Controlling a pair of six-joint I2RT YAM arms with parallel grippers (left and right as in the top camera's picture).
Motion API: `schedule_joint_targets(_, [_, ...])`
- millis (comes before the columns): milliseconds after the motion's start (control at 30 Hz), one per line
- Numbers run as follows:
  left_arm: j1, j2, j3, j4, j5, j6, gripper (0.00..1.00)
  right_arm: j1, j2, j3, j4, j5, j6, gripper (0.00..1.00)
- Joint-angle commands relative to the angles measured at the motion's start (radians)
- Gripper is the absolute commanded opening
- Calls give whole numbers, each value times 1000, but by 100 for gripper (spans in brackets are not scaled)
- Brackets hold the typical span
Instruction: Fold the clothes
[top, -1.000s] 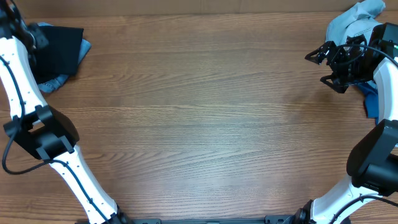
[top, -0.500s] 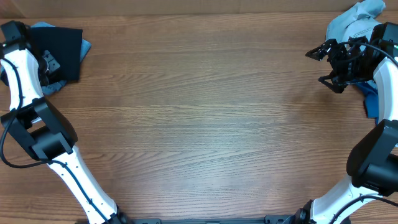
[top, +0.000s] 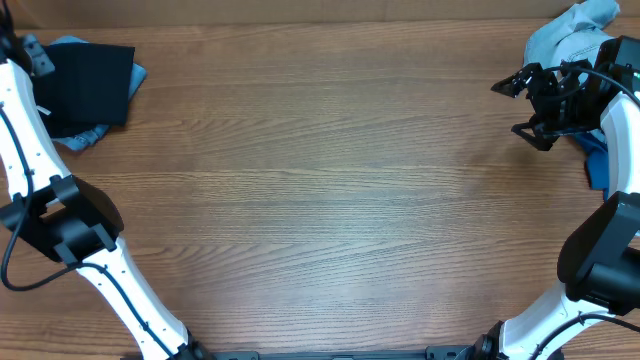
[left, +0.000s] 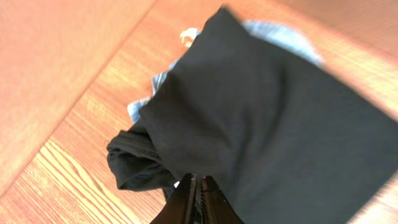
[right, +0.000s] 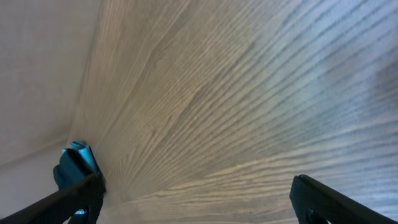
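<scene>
Clothes sit in two piles at the far corners of the table (top: 320, 180), well apart. At far left the black T-shirt (top: 88, 85) lies folded flat on a light-blue denim piece (top: 88, 137), of which only a rim shows past the shirt's edges. My left arm crosses the shirt's near-left corner and hides it. My left tool (top: 27, 48) is almost out of the overhead picture at the top-left corner, so I can hardly make it out there. From the left wrist, that tool (left: 198, 186) has its fingers pressed together right above a bunched fold of the black T-shirt (left: 267, 124). I cannot tell whether any cloth is caught between them. The denim (left: 280, 31) behind is blurred.

At far right my right tool (top: 510, 108) gapes wide over bare wood, holding nothing. Behind it a pale blue garment (top: 560, 35) runs off the top edge. A royal-blue garment (top: 597, 165) is mostly hidden by my right arm. In the right wrist view the right tool (right: 205, 205) shows only its two fingertips. A small blue shape (right: 74, 163) by one finger is beyond my reading.

Half a second ago my left tool hung over the shirt's left edge; now it has drawn back toward the corner. The shirt and my right tool sit as before.
</scene>
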Motion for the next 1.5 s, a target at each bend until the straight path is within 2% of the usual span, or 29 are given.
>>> schedule_joint_targets(0, [24,134,-13,7,-147,4,9,2,-11,17,-32,-6,7,100])
schedule_joint_targets(133, [35,257,-14,-3,-101,-2,9,2,-11,17,-48,-7,8,100])
schedule_joint_targets(300, [35,352,-14,-77,-137,-43,5,2,-11,17,-61,-6,8,100])
schedule_joint_targets(400, [39,324,-2,-101,-138,-74,4,2,-11,17,-54,-6,8,100])
schedule_joint_targets(500, [38,251,24,-115,-113,-95,9,2,-11,17,-48,-7,8,100])
schedule_joint_targets(633, [22,45,61,-153,-33,-83,24,2,-11,17,-48,-5,7,100])
schedule_joint_targets(733, [-2,-114,72,-208,55,-83,40,2,-11,17,-38,-5,4,100])
schedule_joint_targets(800, [-24,-220,72,-264,120,-82,46,2,-11,17,8,-11,-59,100])
schedule_joint_targets(967, [-108,-422,72,-377,227,-38,52,21,-48,18,31,-13,-241,100])
schedule_joint_targets(1167, [-254,-581,72,-500,233,-27,55,70,-203,18,4,21,-383,100])
schedule_joint_targets(1233, [-311,-622,72,-552,214,-32,68,92,-290,18,5,33,-417,100])
schedule_joint_targets(1267, [-346,-646,72,-584,199,-44,87,106,-351,18,13,33,-422,100])
schedule_joint_targets(1300, [-374,-665,72,-611,187,-52,100,116,-403,18,18,33,-428,100])
schedule_joint_targets(1467, [-485,-768,50,-619,216,-82,100,159,-665,17,24,64,-454,100])
